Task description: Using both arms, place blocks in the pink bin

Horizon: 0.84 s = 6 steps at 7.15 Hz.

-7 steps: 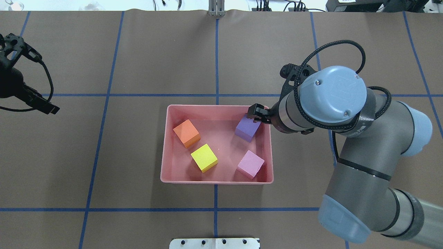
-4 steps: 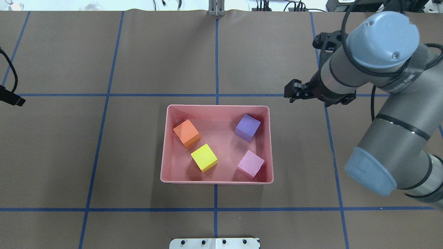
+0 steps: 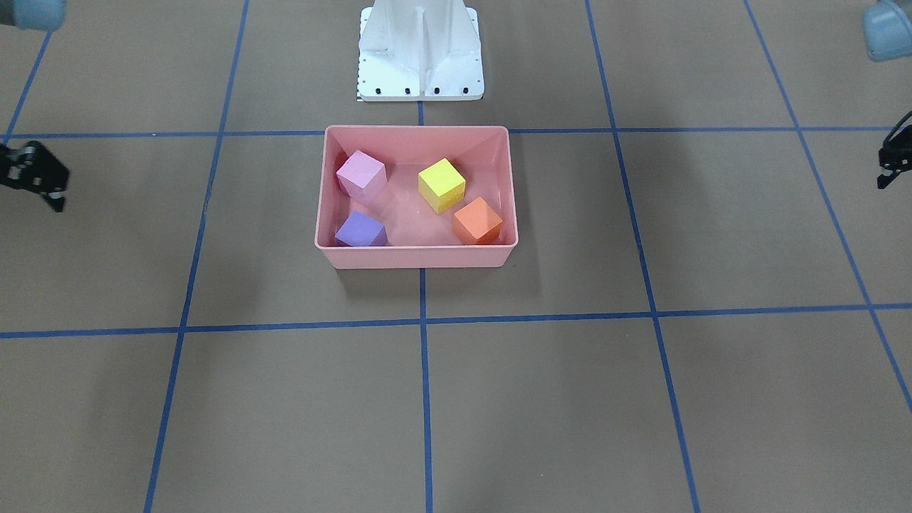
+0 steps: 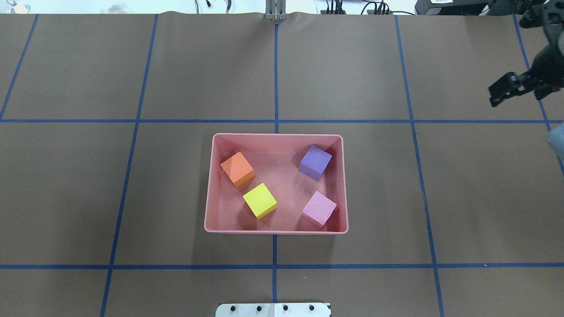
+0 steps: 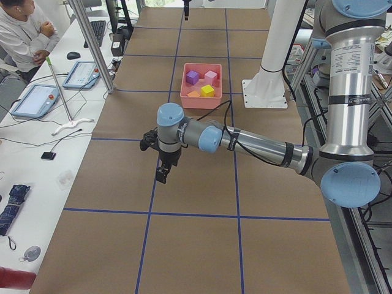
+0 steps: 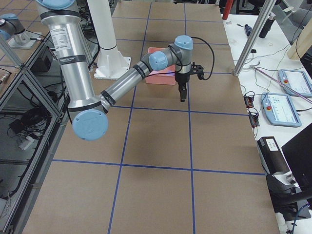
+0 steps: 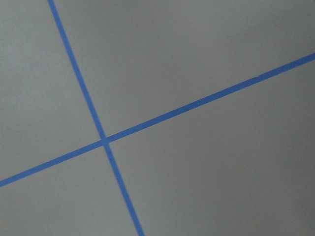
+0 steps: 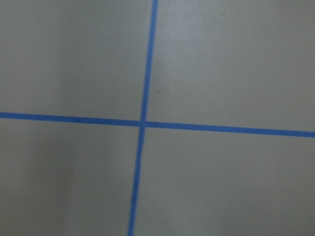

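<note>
The glossy, round-cornered pink bin [image 4: 276, 135] sits mid-desk [image 4: 132, 198] and holds the matte yellow cube [image 4: 260, 200], orange cube [image 4: 238, 169], purple cube [image 4: 315, 161] and light pink cube [image 4: 319, 208], each apart. Overhead shows only the right gripper [image 4: 497, 93]; the front view adds the left gripper [image 3: 887, 167]. Both are empty; the right one is fully open, and I cannot tell how far the left one is open.

- my right gripper [image 4: 498, 92] has pulled away from the pink bin [image 4: 211, 185]. a second ago it hung over the purple block [image 4: 315, 162] at the bin's far right corner. then it was just past that corner. now it's at the overhead view's far right edge, well apart from the bin.
- my right arm's grey links and blue caps, which filled that view's right side, are nearly gone from it.
- purple block's top, partly hidden under the gripper before, shows whole.
- my left gripper [image 3: 892, 158] has slipped off the overhead view's left edge.
</note>
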Each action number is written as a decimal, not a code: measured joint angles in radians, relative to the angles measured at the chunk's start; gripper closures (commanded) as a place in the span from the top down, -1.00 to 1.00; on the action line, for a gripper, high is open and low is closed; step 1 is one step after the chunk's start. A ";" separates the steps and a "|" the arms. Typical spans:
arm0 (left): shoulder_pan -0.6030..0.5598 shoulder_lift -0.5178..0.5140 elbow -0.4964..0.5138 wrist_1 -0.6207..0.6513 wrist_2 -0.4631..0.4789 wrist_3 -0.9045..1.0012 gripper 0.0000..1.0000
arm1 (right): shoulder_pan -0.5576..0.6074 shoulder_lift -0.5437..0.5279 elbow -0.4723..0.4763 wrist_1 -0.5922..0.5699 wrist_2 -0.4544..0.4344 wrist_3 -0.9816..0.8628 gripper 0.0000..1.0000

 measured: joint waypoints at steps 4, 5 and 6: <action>-0.120 0.053 0.038 0.082 -0.129 0.051 1.00 | 0.303 -0.122 -0.222 0.008 0.092 -0.536 0.98; -0.155 0.056 0.040 0.106 -0.158 0.057 1.00 | 0.313 -0.150 -0.241 0.031 0.092 -0.543 0.98; -0.179 0.056 0.039 0.116 -0.167 0.062 1.00 | 0.316 -0.181 -0.249 0.076 0.092 -0.515 0.99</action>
